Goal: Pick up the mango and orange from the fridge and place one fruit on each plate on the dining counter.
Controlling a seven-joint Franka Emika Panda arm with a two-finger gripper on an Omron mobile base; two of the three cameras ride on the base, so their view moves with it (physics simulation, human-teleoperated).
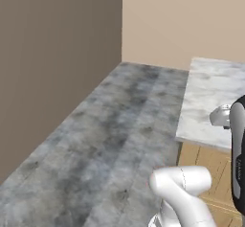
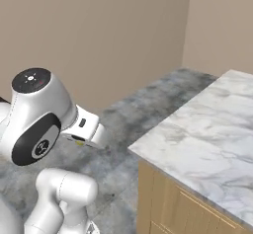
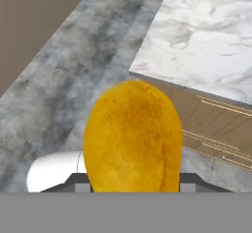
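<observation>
- Mango (image 3: 132,136): one. Golden yellow with browner mottling toward its top, egg-shaped, standing on end in my hand view, its lower end cut off by the bottom of that view.
- Gripper (image 3: 132,180): one, mine. The jaws stand part-way apart, clamped on the mango's two flanks; only the dark finger bases show, one on each side of the fruit.
- Dining counter (image 2: 207,129): one. White-grey veined marble top with brown wooden sides bearing thin pale lines. In my hand view its near corner lies just beyond the mango's top, nearly touching it; the fruit hangs over floor, not over marble.
- Arm (image 2: 37,117): one, white with dark joints, bent low beside the counter's corner in the right base view.
- Floor (image 1: 110,140): one surface, grey mottled stone in long bands, running between wall and counter.
- Walls: two, meeting at a corner. One darker brown-taupe wall (image 1: 52,53), one lighter beige wall (image 1: 186,20).
</observation>
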